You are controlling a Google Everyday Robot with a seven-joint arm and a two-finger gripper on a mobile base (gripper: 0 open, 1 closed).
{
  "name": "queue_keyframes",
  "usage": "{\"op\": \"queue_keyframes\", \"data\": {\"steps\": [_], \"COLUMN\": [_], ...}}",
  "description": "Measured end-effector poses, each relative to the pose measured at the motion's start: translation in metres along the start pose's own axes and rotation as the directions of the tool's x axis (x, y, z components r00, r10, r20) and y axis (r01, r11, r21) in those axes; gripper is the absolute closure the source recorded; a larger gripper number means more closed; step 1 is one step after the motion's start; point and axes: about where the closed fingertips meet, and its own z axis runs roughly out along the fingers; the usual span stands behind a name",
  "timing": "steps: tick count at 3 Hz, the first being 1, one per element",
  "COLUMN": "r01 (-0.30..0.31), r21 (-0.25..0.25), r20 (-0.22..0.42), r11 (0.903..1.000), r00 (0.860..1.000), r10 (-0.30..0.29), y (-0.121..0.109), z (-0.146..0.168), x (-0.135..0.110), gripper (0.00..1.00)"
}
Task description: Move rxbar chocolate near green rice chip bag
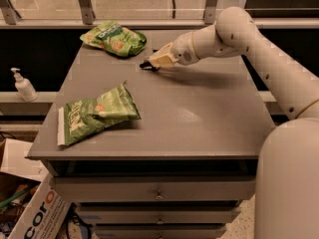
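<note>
The green rice chip bag, puffy with a dark-green band, lies at the far left of the grey table. My gripper reaches in from the right and sits low over the table, just right of that bag's near corner. A small dark sliver, the rxbar chocolate, shows at its fingertips, and the gripper is shut on it. Most of the bar is hidden by the fingers. There is a small gap between the bar and the bag.
A longer, flatter green bag with a white end strip lies at the table's front left. A white pump bottle stands on a ledge to the left. A cardboard box sits on the floor at lower left. Drawers are below the tabletop.
</note>
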Motion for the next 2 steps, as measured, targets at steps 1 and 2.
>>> {"op": "queue_keyframes", "data": {"steps": [1,2], "r01": [0.010,0.015], "r21": [0.065,0.063], "r20": [0.039,0.043], "r11": [0.9978,0.9979], "r00": [0.999,0.999], "r10": [-0.013,-0.018], "y": [-0.0137,-0.0142], "z": [0.0059,0.0090], "x": [-0.0090,-0.0102], "gripper": [1.00,1.00]}}
